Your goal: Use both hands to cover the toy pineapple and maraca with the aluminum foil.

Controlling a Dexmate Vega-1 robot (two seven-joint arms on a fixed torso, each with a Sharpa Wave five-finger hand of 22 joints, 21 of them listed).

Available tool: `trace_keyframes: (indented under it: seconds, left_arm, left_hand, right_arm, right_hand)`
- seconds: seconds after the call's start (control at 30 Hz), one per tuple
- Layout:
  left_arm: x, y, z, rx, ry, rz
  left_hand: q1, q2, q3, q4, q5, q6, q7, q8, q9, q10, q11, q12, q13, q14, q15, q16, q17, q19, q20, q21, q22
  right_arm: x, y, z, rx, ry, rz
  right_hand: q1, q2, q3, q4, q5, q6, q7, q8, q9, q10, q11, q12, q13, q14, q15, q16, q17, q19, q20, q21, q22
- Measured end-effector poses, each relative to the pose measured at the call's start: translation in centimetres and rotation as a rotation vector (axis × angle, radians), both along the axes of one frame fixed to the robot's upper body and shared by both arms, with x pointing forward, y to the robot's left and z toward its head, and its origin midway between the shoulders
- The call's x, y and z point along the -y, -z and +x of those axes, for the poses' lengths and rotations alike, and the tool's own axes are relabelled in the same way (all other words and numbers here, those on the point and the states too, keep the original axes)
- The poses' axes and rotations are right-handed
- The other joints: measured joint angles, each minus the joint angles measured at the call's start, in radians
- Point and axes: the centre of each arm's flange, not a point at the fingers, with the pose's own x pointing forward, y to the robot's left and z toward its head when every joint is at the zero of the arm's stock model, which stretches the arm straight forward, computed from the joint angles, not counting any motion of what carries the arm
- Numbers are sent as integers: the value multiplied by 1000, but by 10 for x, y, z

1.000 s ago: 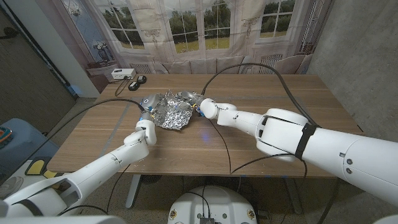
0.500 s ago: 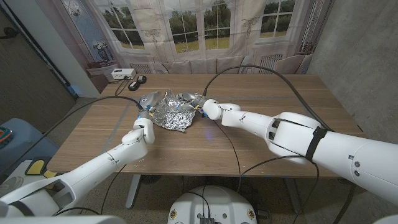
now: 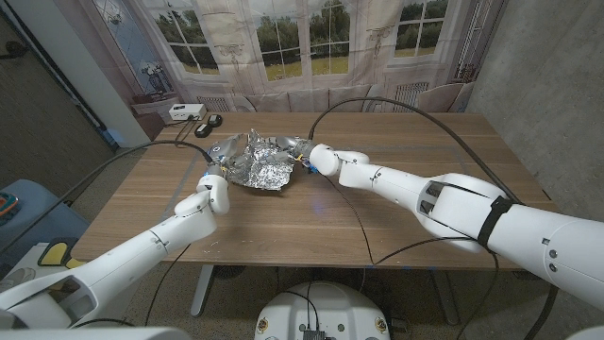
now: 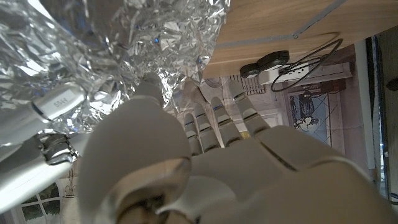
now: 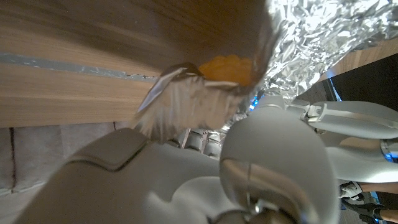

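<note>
The aluminum foil (image 3: 257, 161) lies crumpled on the counter (image 3: 377, 212), far of centre. The left hand (image 3: 216, 174) grasps its left edge; the right hand (image 3: 304, 155) grasps its right edge, where the yellow toy pineapple (image 5: 227, 67) shows beneath.

Left robot hand (image 3: 219, 176), right robot hand (image 3: 304, 154): both arms extended forward.
</note>
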Motion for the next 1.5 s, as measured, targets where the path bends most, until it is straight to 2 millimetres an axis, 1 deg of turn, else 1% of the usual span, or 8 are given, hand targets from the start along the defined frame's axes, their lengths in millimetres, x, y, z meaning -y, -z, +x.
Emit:
trace_keyframes:
  seconds: [0.4, 0.57, 0.73, 0.83, 1.0, 1.1, 1.27, 1.5]
  left_arm:
    - [1, -6, -9, 34, 47, -25]
    - [0, -7, -11, 47, 53, -29]
    - [-1, -8, -13, 52, 54, -31]
    - [-1, -8, -14, 58, 57, -31]
    - [-2, -8, -15, 62, 56, -33]
    - [-3, -8, -16, 71, 58, -35]
    - [-4, -8, -17, 77, 61, -39]
    - [-8, -8, -18, 107, 72, -62]
  left_hand:
    - [-10, 4, 0, 0, 0, 2, 13, 0, 0, -5, 5, 0, -1, -11, 0, 0, -5, 0, 0, -11, 0]
    - [-17, 4, -3, 0, 0, 0, 19, 4, 0, -10, 10, 0, -1, -11, 0, 1, -5, 0, 0, -15, 0]
    - [-13, 8, -5, -3, 0, 5, 24, 8, -1, -10, 10, 4, -1, -10, 0, 4, -5, 0, 0, -15, 0]
    - [-13, 8, -5, -3, 0, 5, 24, 8, -5, -10, 10, 4, -1, -11, -8, 8, -5, 0, 0, -15, 0]
    - [-13, 8, -9, -7, 0, 5, 24, 8, -5, -10, 11, 7, -4, -7, -12, 9, -9, 1, 0, -18, 0]
    - [-13, 8, -6, -10, 0, 6, 24, 8, -5, -6, 14, 8, -6, -5, -13, 9, -9, 14, 13, -18, 0]
    - [-9, 12, -4, -21, 0, 6, 31, 12, -5, 1, 21, 16, -6, 10, -28, 16, -9, 55, -18, -14, 0]
    - [-30, 47, 0, -16, 0, 2, 35, 12, -4, 10, 19, 16, -6, 13, -31, 16, -7, 56, -20, -20, 0]
  right_arm:
    - [2, -10, -6, -13, 8, -44]
    - [2, -10, -6, -13, 27, -76]
    - [2, -9, -6, -16, 39, -92]
    - [-1, -10, -9, -12, 28, -93]
    - [-2, -13, -10, -3, 10, -80]
    - [3, -12, -7, -13, 6, -46]
    - [6, -13, -5, -28, -22, 19]
    - [11, -14, -2, -72, -64, 117]
  right_hand:
    - [2, -69, -58, -23, 58, -173, -59, -8, -18, -170, -27, -37, -16, -164, 7, -37, -28, -102, 41, -81, -5]
    - [22, -76, -67, -32, 73, -200, -78, -8, -18, -202, -42, -37, -21, -210, 7, -38, -34, -138, 56, -102, -2]
    - [24, -74, -70, -29, 84, -180, -66, 8, -18, -200, -41, -28, -21, -210, 7, -35, -34, -136, 47, -106, -2]
    - [30, -37, -72, -26, 96, -136, -37, 26, -18, -167, -17, -12, -25, -180, 10, -11, -34, -106, 23, -99, -3]
    - [26, -11, -67, -21, 104, -91, -17, 37, -21, -134, -11, -2, -30, -151, 9, 1, -34, -83, 25, -97, -5]
    - [-1, 16, -73, 3, 104, -47, -4, 51, -20, -93, -1, 11, -33, -122, 11, 16, -37, -73, 32, -97, -3]
    - [-58, 67, -70, 37, 104, 14, 16, 67, -20, -36, 15, 26, -35, -84, 3, 33, -36, -38, 14, -97, -2]
    - [-85, 169, -12, 77, 104, 59, 7, 70, -20, 1, 12, 30, -39, -73, 3, 41, -31, -47, -3, -97, -2]
